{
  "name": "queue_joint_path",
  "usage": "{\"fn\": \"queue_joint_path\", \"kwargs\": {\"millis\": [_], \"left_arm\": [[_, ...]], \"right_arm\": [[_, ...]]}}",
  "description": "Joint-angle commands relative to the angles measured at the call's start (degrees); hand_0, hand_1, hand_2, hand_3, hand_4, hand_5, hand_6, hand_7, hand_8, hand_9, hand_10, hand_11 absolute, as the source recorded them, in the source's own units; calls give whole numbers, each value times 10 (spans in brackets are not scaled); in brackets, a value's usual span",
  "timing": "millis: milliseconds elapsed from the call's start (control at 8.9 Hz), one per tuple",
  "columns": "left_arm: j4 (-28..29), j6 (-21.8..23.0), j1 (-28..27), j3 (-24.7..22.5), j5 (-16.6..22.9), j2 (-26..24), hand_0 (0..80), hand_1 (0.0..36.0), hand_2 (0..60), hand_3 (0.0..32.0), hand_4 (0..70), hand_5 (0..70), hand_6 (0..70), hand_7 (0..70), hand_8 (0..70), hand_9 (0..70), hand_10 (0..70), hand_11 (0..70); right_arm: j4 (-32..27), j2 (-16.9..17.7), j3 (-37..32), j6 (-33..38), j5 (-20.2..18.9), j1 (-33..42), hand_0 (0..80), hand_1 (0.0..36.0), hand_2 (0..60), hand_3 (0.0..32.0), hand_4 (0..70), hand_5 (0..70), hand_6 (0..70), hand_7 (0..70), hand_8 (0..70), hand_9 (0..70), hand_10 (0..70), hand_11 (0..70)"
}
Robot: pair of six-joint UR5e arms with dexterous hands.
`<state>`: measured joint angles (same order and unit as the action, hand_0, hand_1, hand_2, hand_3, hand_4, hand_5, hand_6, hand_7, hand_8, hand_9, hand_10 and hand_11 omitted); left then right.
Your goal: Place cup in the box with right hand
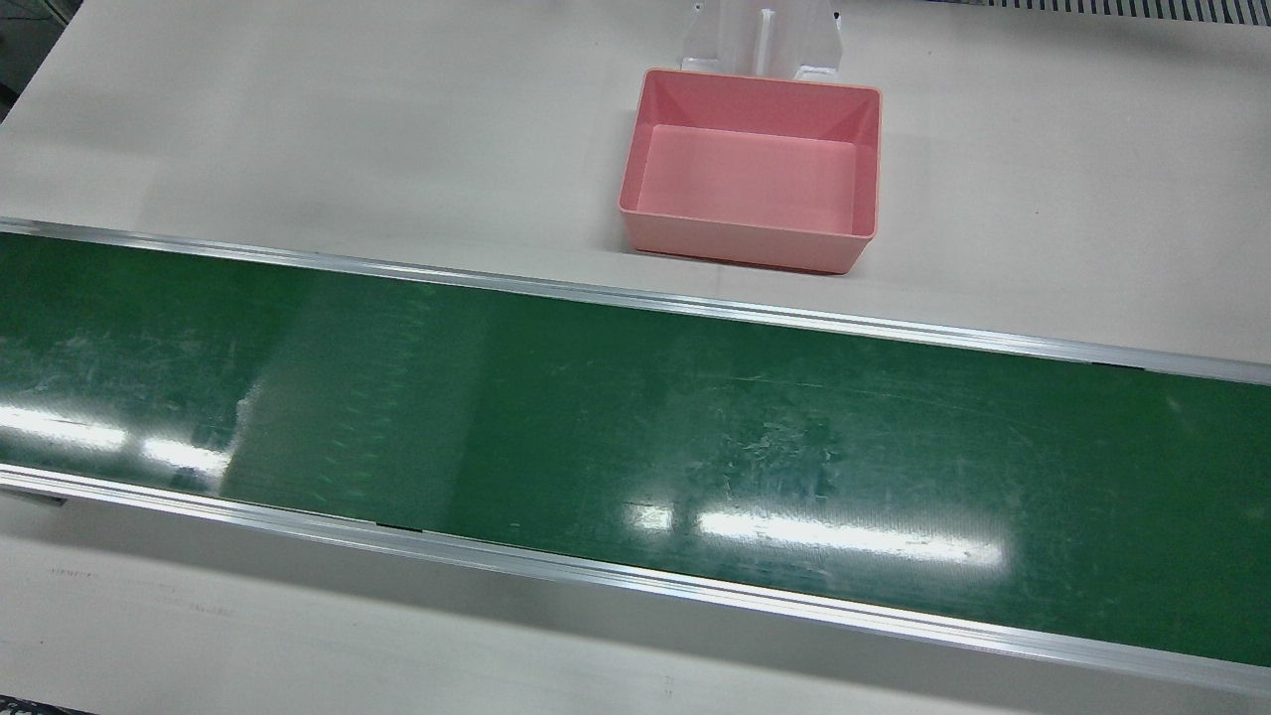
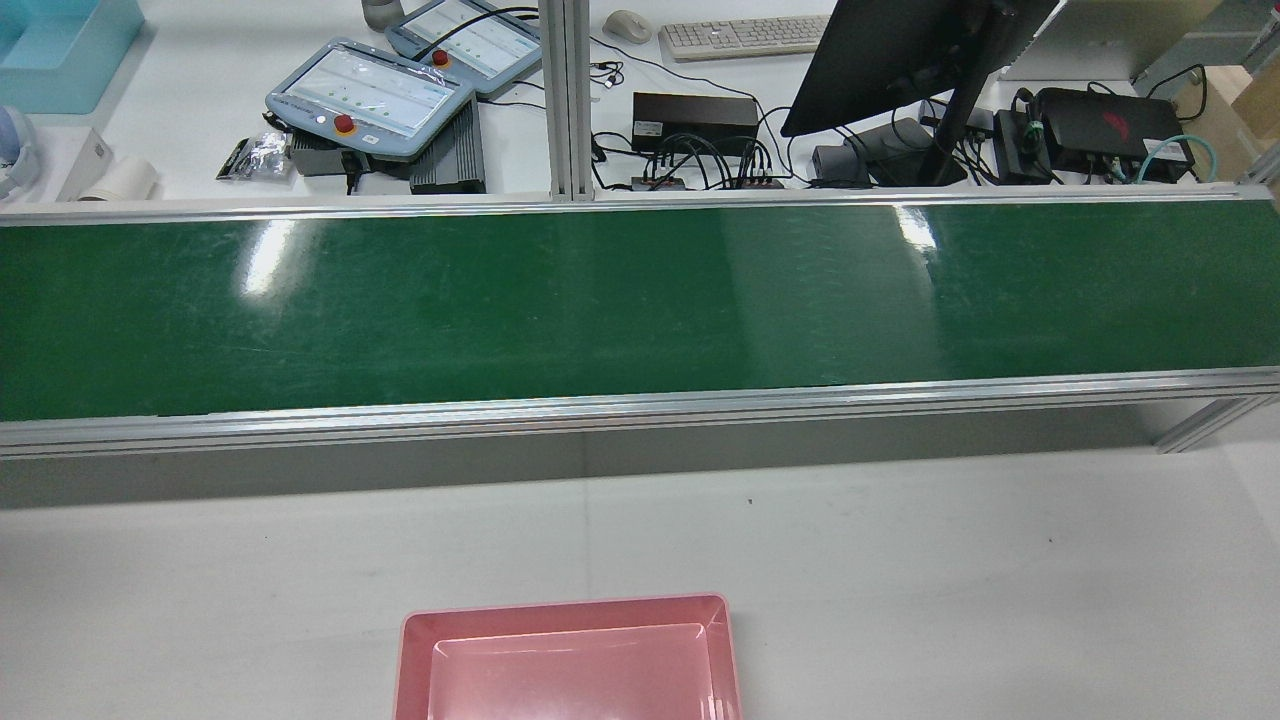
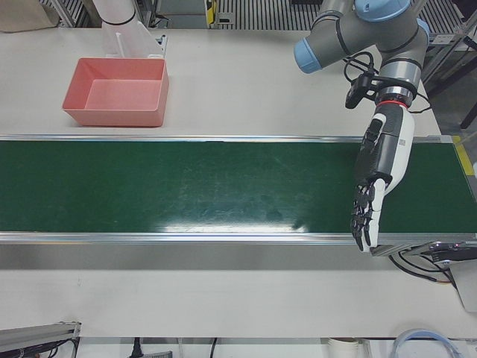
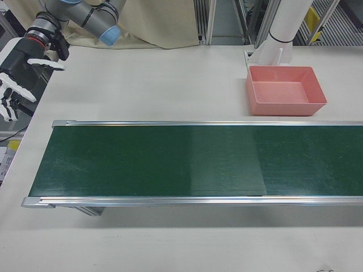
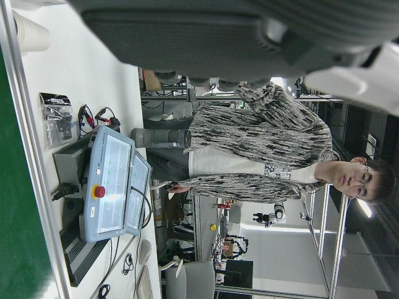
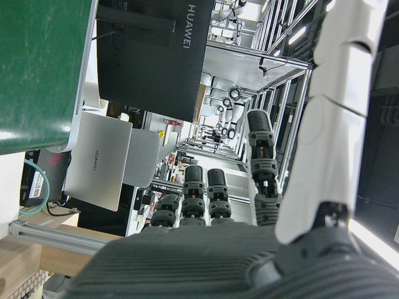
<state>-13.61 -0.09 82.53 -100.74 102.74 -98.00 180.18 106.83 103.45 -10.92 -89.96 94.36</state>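
Note:
The pink box (image 1: 752,169) stands empty on the white table behind the green conveyor belt (image 1: 635,437); it also shows in the rear view (image 2: 570,665), the left-front view (image 3: 118,92) and the right-front view (image 4: 285,89). White paper cups lie beyond the belt in the rear view. My right hand (image 4: 17,76) is open and empty, off the belt's end at the far left of the right-front view. My left hand (image 3: 378,183) is open and empty, fingers pointing nearly level over the belt's other end.
Beyond the belt in the rear view are teach pendants (image 2: 372,95), a monitor (image 2: 900,50), a keyboard (image 2: 745,35) and cables. A white arm pedestal (image 1: 763,38) stands right behind the box. A person (image 5: 262,149) shows in the left hand view.

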Motion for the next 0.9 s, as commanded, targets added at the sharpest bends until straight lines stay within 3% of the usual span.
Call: {"fn": "queue_joint_path", "kwargs": {"millis": [0,112,337,449,562,674,787], "left_arm": [[0,0,0,-1,0,0,0,0,0,0,0,0,0,0,0,0,0,0],[0,0,0,-1,0,0,0,0,0,0,0,0,0,0,0,0,0,0],[0,0,0,-2,0,0,0,0,0,0,0,0,0,0,0,0,0,0],[0,0,0,-1,0,0,0,0,0,0,0,0,0,0,0,0,0,0],[0,0,0,-1,0,0,0,0,0,0,0,0,0,0,0,0,0,0],[1,0,0,0,0,0,0,0,0,0,0,0,0,0,0,0,0,0],[0,0,0,0,0,-1,0,0,0,0,0,0,0,0,0,0,0,0]], "right_arm": [[-1,-3,2,-15,2,-9,555,177,71,0,309,67,75,258,126,226,62,107],[4,-32,3,-36,5,-20,558,167,35,0,322,67,76,262,127,227,63,108],[26,-84,6,-38,23,-66,564,173,40,0,325,69,78,268,129,230,66,113],[56,-102,20,-39,58,-108,558,218,176,0,304,70,79,270,128,229,61,106],[70,-115,26,-39,111,-156,591,174,0,0,386,69,80,277,128,231,58,102],[74,-136,25,-39,152,-201,557,218,181,0,334,67,78,275,125,227,53,94],[96,-165,27,-38,185,-243,577,180,37,0,375,67,76,266,123,222,48,87]]}}
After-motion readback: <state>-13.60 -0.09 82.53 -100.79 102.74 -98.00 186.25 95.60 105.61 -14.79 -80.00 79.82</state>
